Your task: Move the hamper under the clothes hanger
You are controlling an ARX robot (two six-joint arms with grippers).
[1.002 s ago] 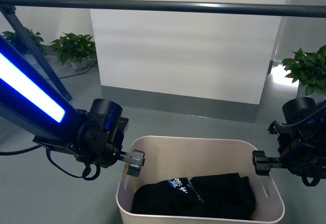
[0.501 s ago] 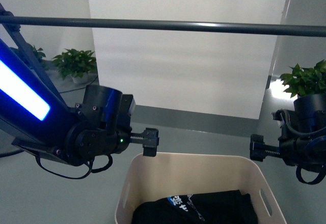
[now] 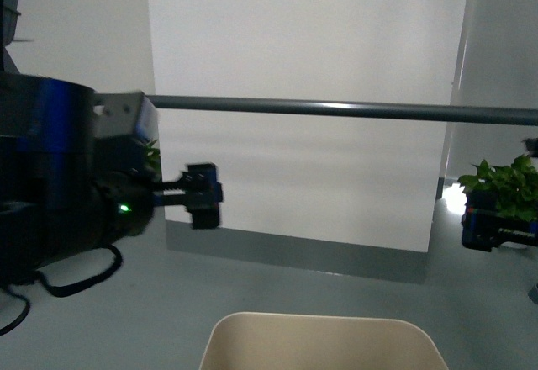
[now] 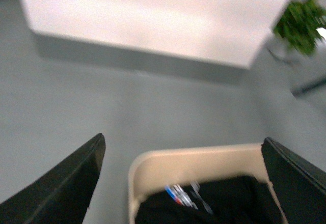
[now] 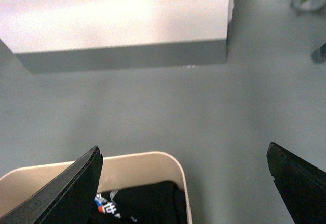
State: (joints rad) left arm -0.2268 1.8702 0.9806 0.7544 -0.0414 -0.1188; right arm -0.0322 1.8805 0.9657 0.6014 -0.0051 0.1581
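A bare indoor test space, more lab or showroom than home. The smooth grey floor (image 5: 153,107) runs wide and unfurnished to a large white partition wall (image 3: 303,67) with a grey skirting strip (image 3: 336,256). Potted green plants (image 3: 504,189) stand at the edges. The only household items are the clothes hanger (image 3: 336,109) bar and a cream hamper (image 4: 204,158) holding a black garment (image 4: 219,203).
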